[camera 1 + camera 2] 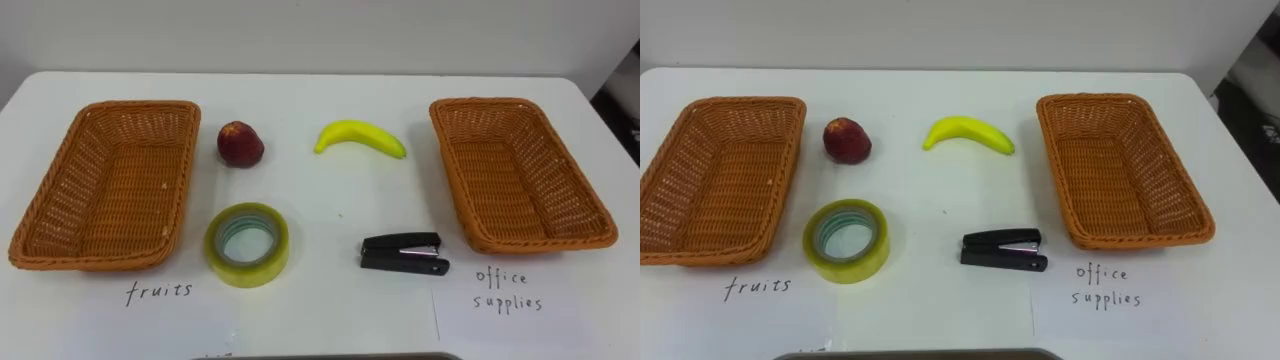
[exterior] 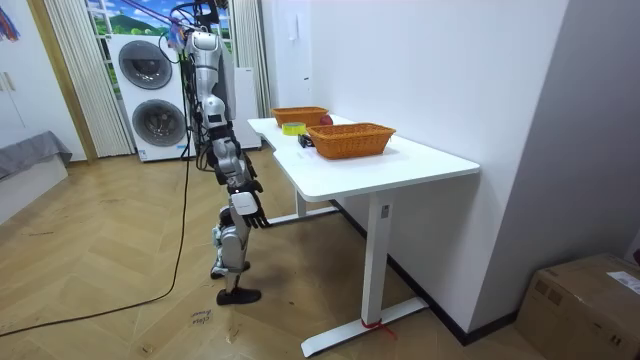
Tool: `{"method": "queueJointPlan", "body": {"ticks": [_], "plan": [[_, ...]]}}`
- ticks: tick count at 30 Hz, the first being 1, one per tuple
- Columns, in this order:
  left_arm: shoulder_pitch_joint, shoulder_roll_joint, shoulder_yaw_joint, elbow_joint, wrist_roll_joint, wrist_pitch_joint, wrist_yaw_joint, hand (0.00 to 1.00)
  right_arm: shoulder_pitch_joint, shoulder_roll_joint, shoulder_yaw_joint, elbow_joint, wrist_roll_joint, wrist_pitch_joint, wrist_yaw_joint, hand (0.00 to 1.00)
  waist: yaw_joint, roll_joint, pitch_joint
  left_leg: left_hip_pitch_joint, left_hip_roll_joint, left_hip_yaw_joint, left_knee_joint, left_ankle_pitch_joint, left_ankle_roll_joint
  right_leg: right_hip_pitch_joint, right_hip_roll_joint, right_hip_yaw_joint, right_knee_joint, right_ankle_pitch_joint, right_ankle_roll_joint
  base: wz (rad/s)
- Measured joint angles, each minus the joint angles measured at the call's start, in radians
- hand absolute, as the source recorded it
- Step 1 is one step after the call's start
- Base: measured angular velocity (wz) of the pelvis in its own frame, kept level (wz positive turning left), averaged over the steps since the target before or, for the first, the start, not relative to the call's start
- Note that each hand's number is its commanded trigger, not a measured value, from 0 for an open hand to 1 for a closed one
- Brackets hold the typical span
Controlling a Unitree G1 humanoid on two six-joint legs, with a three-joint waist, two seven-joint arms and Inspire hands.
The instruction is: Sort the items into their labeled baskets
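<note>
I count two baskets on the desk (image 1: 330, 300): the left basket (image 1: 70, 190) by its left edge, the right basket (image 1: 520, 180) by its right edge, both empty. Between them lie one apple (image 1: 240, 144) and one banana (image 1: 360, 137) farther back, and one tape roll (image 1: 247, 243) and one stapler (image 1: 403, 253) nearer me. The right hand (image 2: 250, 208) hangs below the desk's near edge; it is open.

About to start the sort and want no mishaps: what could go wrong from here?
1. The tape roll lies closest to the left basket, near the apple, so it could end up in with the fruit.
2. The banana sits nearer the right basket: same mix-up risk.
3. The stapler is low and flat, likely awkward to grasp.
</note>
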Motion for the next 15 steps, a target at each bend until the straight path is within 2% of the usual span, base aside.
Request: {"method": "queueJointPlan", "body": {"ticks": [11, 15], "plan": [[-0.001, 0.001, -0.022, -0.008, 0.009, 0.0, 0.011, 0.0, -0.001, -0.002, 0.021, -0.004, 0.001, -0.001, -0.007, 0.0, -0.001, 0.01, 0.0063, -0.004, 0.0, 0.004, -0.012, 0.0, 0.0, -0.005, 0.001, 0.006, -0.003, 0.0, 0.001, -0.01], [-0.001, 0.001, -0.03, -0.008, 0.009, 0.0, 0.011, 0.0, -0.006, -0.002, 0.028, 0.0, 0.001, -0.001, -0.006, 0.0, -0.001, 0.013, 0.0056, -0.005, 0.0, 0.004, -0.013, 0.0, 0.0, -0.002, 0.001, 0.004, -0.002, 0.0, 0.001, 0.0]]}}
